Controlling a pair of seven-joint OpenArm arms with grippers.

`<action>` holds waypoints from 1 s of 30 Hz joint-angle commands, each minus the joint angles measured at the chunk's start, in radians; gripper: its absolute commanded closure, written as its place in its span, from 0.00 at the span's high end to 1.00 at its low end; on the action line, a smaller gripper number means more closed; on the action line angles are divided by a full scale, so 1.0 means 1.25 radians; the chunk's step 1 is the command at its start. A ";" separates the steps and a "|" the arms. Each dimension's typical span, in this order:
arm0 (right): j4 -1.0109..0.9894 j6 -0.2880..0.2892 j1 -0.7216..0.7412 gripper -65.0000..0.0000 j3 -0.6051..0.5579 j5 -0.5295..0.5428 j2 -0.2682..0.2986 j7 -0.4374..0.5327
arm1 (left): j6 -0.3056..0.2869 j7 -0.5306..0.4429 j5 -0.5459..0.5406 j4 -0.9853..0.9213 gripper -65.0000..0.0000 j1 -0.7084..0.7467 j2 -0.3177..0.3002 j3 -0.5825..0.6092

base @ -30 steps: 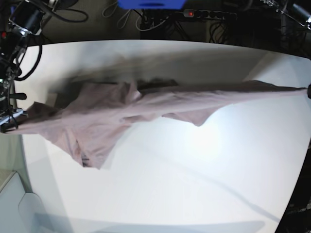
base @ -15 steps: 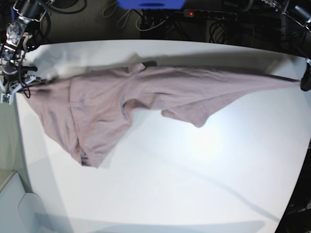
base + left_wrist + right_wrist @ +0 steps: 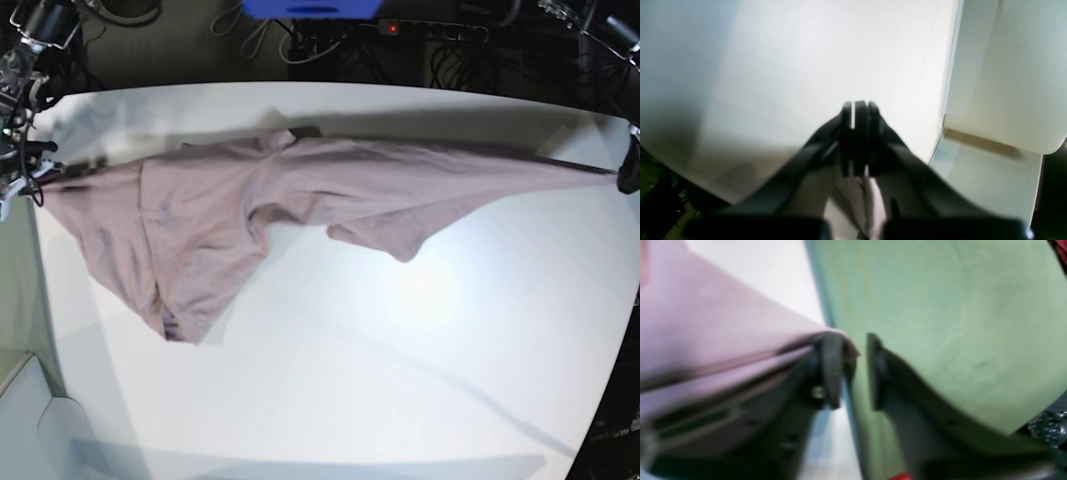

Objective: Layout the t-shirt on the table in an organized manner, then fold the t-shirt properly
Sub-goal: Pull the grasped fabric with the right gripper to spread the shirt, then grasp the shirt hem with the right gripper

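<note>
T-shirt [image 3: 260, 215] sits mostly on the far half of the table [image 3: 400, 370], stretched into a long band across almost the full width in the base view. Bulk of the cloth is bunched and wrinkled toward that view's left, with one flap hanging down toward the near side. A smaller flap droops from the middle. The right end tapers to a thin taut point at the table edge.

Table is white and bare on most of the near half, with a bright glare patch near the centre.

Left gripper [image 3: 858, 113]: jaws pressed together, only a sliver of light between the pads. A strip of pink cloth shows pinched between the fingers lower down in the left wrist view. In the base view it sits at the right edge, right where the shirt's taut tip ends.

Right gripper [image 3: 853, 350]: jaws partly apart with a clear gap between them. A corner of the shirt [image 3: 706, 340] is draped over the outside of one finger [image 3: 830, 366] and pokes just past its tip; the other finger [image 3: 875, 370] is not touching cloth. Not clamped on anything. Green surface behind it. View is blurred.
</note>
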 commanded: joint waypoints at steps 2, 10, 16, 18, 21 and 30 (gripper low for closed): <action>0.013 -0.016 0.012 0.47 0.039 0.000 0.020 0.017 | 0.006 -0.017 -0.025 0.013 0.00 -0.007 -0.023 -0.004; 0.125 -0.014 0.028 0.68 0.036 0.001 -0.028 0.017 | 0.006 -0.013 -0.025 0.013 0.00 -0.008 -0.020 -0.004; 0.191 -0.014 0.106 0.68 -0.153 -0.002 -0.076 0.016 | 0.006 -0.013 -0.026 0.010 0.00 -0.010 -0.020 -0.004; 0.188 -0.014 0.139 0.68 -0.261 -0.002 -0.085 0.016 | 0.006 -0.013 -0.026 0.010 0.00 -0.010 -0.020 -0.004; 0.158 -0.016 0.200 0.68 -0.376 -0.004 -0.117 -0.009 | 0.006 -0.013 -0.026 0.013 0.00 -0.010 -0.020 -0.003; -0.032 -0.018 0.384 0.68 -0.420 -0.002 -0.176 -0.134 | 0.006 -0.012 -0.026 0.013 0.00 -0.001 -0.020 -0.003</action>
